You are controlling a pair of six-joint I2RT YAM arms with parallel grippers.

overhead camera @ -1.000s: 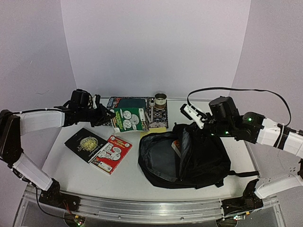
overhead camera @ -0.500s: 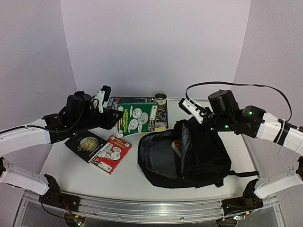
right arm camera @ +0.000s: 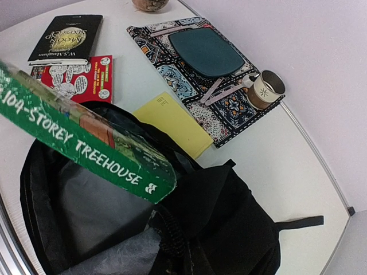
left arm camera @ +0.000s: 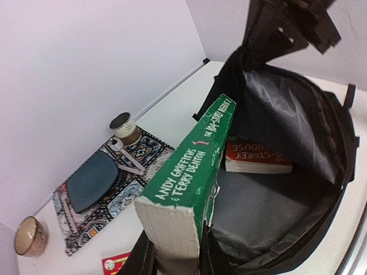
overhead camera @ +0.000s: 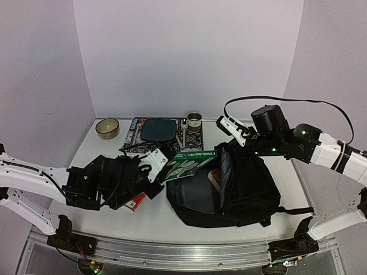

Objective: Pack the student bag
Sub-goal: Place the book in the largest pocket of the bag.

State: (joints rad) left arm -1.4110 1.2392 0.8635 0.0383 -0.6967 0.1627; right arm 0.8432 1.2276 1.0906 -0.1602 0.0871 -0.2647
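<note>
The student bag [overhead camera: 241, 189] is a large black backpack lying open at the middle right. My right gripper [overhead camera: 226, 143] is shut on its upper flap and holds the mouth open. My left gripper [overhead camera: 165, 169] is shut on a green paperback [overhead camera: 192, 160], whose far end is over the bag's opening. In the left wrist view the green paperback [left arm camera: 192, 163] sits between my fingers [left arm camera: 143, 260], pointing into the bag's grey lining [left arm camera: 269, 206], where a red book [left arm camera: 258, 160] lies. In the right wrist view the green paperback [right arm camera: 86, 143] crosses the bag's mouth [right arm camera: 92, 212].
A patterned mat [overhead camera: 135, 129] with a teal pad [overhead camera: 159, 129] lies at the back, with a cup [overhead camera: 194, 120] and a bowl [overhead camera: 107, 127]. A yellow notepad [right arm camera: 172, 123], a red book [right arm camera: 80, 74] and a black book [right arm camera: 66, 37] lie left of the bag.
My left arm has swung from the back left down and to the right, carrying the green paperback to the bag's mouth. The bowl now shows. My right gripper has stayed on the flap.
</note>
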